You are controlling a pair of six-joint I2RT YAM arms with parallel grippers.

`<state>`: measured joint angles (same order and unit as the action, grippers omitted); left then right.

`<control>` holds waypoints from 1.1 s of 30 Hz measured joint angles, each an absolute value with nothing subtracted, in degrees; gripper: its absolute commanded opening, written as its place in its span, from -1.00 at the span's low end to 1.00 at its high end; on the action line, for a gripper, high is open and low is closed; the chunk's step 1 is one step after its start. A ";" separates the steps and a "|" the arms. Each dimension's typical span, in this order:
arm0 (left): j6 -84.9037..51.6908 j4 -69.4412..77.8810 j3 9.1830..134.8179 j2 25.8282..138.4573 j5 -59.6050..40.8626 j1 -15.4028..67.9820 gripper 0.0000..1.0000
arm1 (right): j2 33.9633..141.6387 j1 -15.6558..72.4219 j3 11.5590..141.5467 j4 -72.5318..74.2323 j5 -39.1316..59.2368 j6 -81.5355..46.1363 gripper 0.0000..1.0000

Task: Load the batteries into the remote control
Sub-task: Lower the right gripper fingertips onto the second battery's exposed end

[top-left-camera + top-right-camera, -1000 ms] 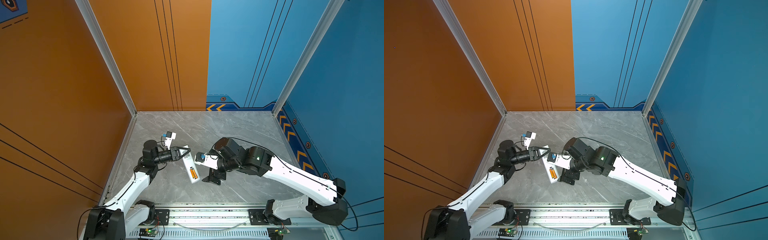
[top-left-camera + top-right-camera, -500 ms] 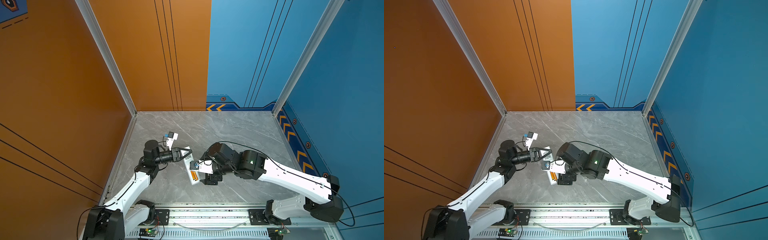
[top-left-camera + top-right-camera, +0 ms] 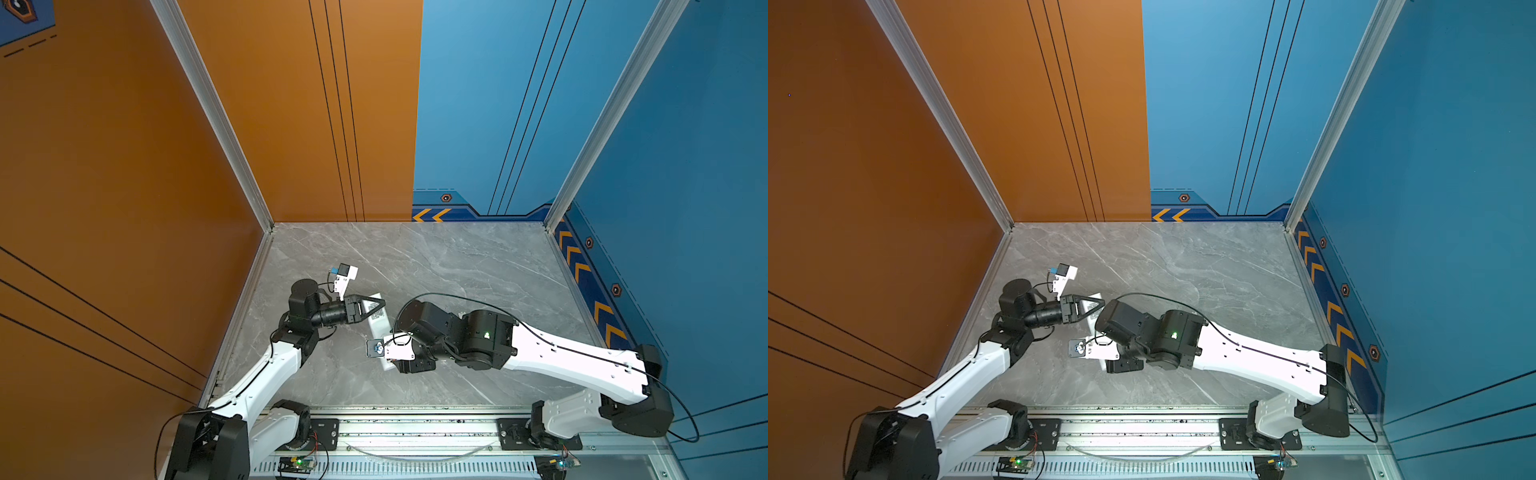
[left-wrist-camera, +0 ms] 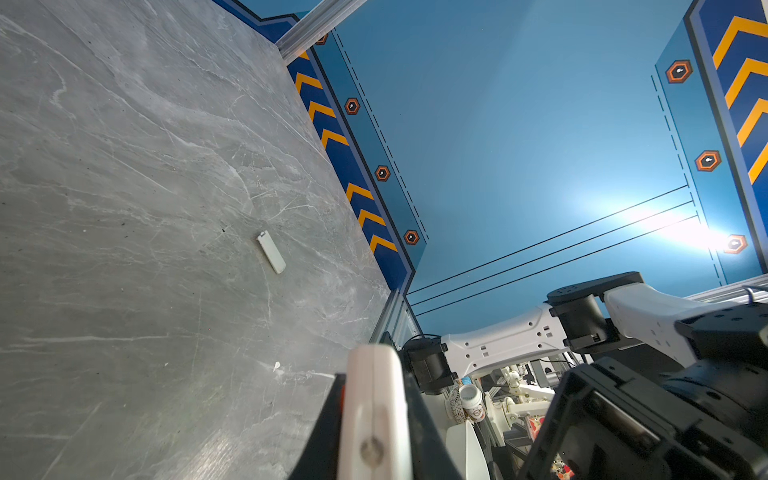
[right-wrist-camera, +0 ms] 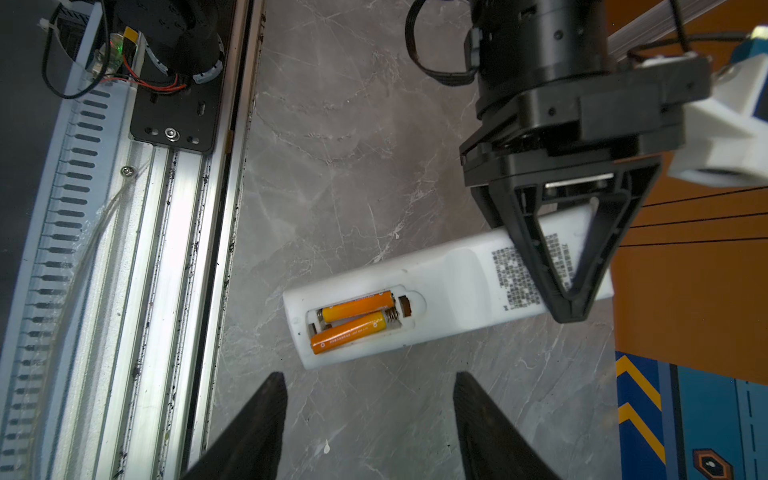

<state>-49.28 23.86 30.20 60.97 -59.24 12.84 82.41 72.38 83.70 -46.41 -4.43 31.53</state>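
i've got the remote control point(image 5: 449, 299) held back-up in the air well above the grey table point(image 3: 457, 266), toward the front-left part, not far from the front rail point(image 3: 415, 432). my left gripper point(image 5: 567, 286) is clenched on the label end of it, pinning that end; in a top view the same gripper point(image 3: 376, 306) shows over the remote's far end. the remote's long axis runs from that clamp out toward the front edge of the table, and the open battery bay sits at the free end.

both batteries point(image 5: 353, 322) are in the bay, side by side along the remote's long axis. the one nearer my right fingers looks slightly skewed and proud at one end, so i judge it's not fully seated, can't be sure.

my right gripper point(image 5: 370, 419) is empty, jaws parted, holding nothing, sitting just off the bay end of the remote, so the right arm is the nearer one for the batteries. i judge the next move is a press down on the skewed battery.

the cover plate point(image 4: 271, 252) lies alone on the table, well apart from the remote, toward the right wall.
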 measured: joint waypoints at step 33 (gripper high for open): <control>-49.28 23.70 30.37 60.97 -59.68 13.21 -1.00 | 85.23 75.02 82.00 -47.07 -6.28 33.26 -0.25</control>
